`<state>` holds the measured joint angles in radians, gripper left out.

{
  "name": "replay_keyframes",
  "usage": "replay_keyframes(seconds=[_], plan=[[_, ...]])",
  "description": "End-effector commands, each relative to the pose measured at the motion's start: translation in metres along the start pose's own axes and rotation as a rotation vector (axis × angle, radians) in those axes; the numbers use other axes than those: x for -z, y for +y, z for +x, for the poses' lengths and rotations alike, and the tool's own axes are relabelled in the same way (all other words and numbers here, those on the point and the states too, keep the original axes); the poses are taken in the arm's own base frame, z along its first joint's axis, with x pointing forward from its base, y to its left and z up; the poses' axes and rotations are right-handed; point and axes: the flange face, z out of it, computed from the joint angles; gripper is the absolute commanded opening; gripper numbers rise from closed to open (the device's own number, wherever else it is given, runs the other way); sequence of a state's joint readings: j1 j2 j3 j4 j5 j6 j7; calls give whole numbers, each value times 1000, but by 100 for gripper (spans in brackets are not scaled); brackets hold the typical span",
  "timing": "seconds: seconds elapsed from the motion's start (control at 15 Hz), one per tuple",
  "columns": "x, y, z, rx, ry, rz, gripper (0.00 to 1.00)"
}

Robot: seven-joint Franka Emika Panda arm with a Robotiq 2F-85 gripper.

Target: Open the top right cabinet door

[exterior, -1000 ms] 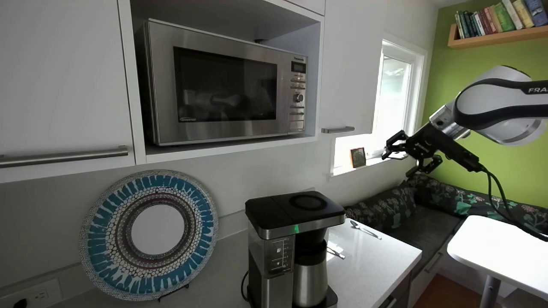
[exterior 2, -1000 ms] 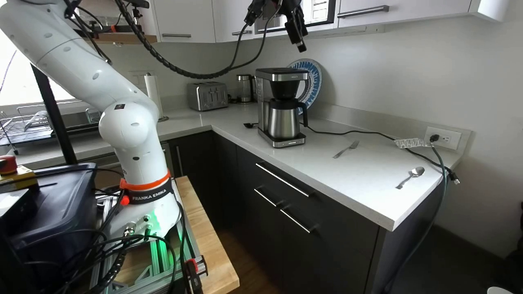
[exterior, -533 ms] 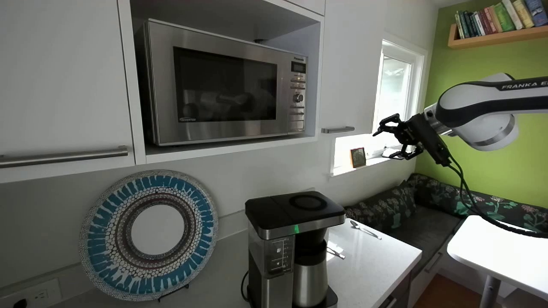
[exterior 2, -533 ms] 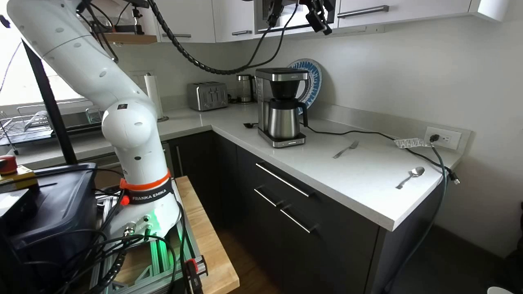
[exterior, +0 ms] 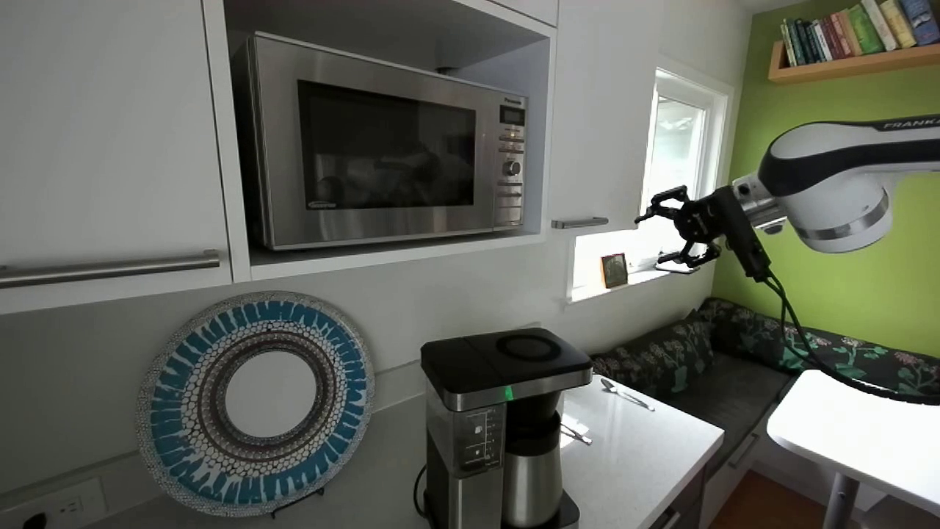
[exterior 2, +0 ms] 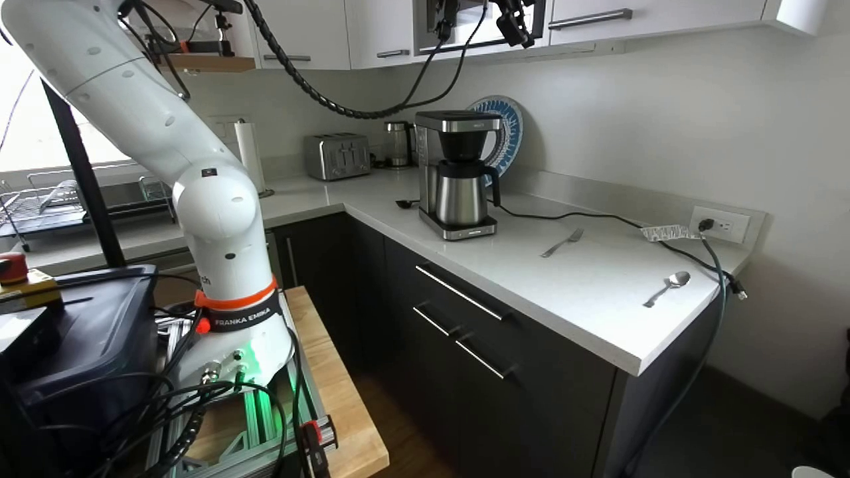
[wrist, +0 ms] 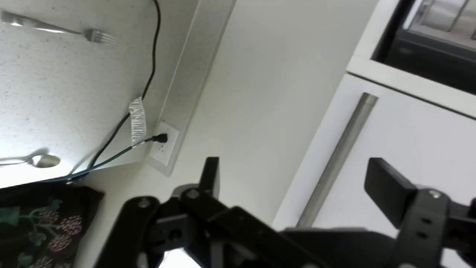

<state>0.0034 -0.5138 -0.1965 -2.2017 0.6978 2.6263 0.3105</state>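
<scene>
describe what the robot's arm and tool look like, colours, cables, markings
The arm is white with rounded joints and black trim; its base carries an orange band over a black label reading FRANKA EMIKA. The tool is black, with two jointed fingers ending in blocky pads. A ribbed-looking black cable forks into two toward the tool.

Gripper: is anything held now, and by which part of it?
Nothing is held: the fingers stand open, not touching the cabinet handle.
</scene>
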Motion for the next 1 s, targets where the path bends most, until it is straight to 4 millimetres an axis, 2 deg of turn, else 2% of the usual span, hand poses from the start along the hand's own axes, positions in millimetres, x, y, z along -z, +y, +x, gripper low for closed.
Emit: replay_keyframes(seconds=[0.0, 0.2, 0.4, 0.47, 0.93], plan=[[24, 7, 19, -9, -106, 176, 100], [33, 24, 34, -43, -248, 263, 100], [26, 31, 46, -127, -354, 264, 100], [35, 31, 39, -87, -316, 266, 100], [23, 31, 46, -122, -331, 244, 100]])
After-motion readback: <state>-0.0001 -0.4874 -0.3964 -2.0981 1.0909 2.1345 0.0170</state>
